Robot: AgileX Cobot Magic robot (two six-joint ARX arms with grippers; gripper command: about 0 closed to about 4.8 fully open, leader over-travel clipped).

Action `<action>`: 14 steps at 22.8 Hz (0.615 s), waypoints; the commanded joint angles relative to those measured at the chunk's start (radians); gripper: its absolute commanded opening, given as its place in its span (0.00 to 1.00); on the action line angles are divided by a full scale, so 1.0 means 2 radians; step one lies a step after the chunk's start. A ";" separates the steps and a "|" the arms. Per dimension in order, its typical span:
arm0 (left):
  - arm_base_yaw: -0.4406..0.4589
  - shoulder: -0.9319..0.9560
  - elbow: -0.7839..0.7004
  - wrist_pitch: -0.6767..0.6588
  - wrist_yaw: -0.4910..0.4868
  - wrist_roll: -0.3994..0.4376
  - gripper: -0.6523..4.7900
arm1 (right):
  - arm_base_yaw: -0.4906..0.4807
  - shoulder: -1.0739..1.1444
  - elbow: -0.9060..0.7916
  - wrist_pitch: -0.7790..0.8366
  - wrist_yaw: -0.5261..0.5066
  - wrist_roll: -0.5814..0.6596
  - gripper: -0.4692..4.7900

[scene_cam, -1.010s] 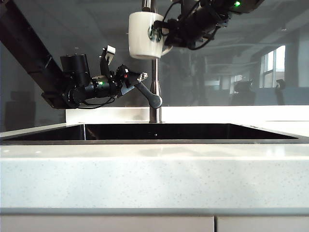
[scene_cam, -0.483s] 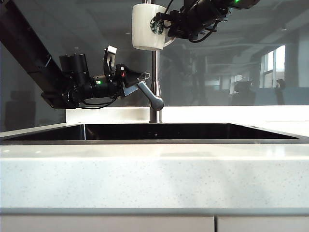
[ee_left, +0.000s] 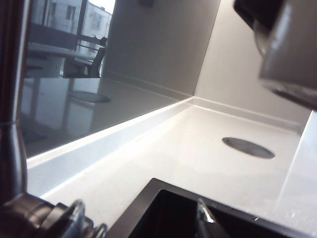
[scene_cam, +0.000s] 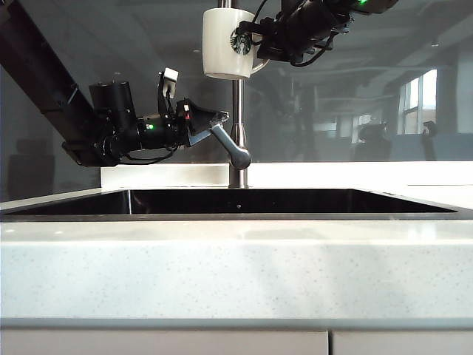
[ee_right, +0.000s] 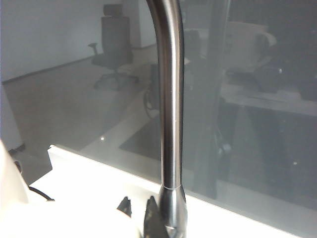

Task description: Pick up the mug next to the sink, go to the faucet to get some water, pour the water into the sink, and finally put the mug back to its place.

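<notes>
The sink (scene_cam: 236, 201) lies sunk in the counter (scene_cam: 236, 274). At its back edge stands the faucet (scene_cam: 237, 140); the left gripper (scene_cam: 211, 122), jaws wide, meets its lever. The right gripper (scene_cam: 251, 37) clamps the mug (scene_cam: 225, 43) high beside the pipe.

mug (scene_cam: 223, 44) glossy white ceramic; faucet (scene_cam: 237, 133) brushed metal; countertop (scene_cam: 236, 274) smooth speckled stone-look; sink (scene_cam: 236, 201) dark, shiny inside
</notes>
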 commanded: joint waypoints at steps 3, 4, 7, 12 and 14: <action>-0.003 -0.003 0.002 -0.002 0.031 0.048 0.63 | 0.001 -0.008 0.007 0.036 -0.001 0.008 0.09; -0.003 -0.003 0.002 -0.007 0.027 0.048 0.63 | 0.001 -0.008 0.007 0.035 -0.001 0.008 0.09; 0.004 -0.003 0.002 -0.014 0.009 0.049 0.63 | 0.001 -0.008 0.007 0.036 0.000 0.008 0.09; 0.011 -0.003 0.002 -0.028 -0.014 0.076 0.63 | 0.001 -0.008 0.006 0.046 -0.001 0.008 0.09; 0.016 -0.003 0.002 -0.036 -0.023 0.083 0.63 | 0.001 -0.008 0.007 0.047 -0.001 0.008 0.09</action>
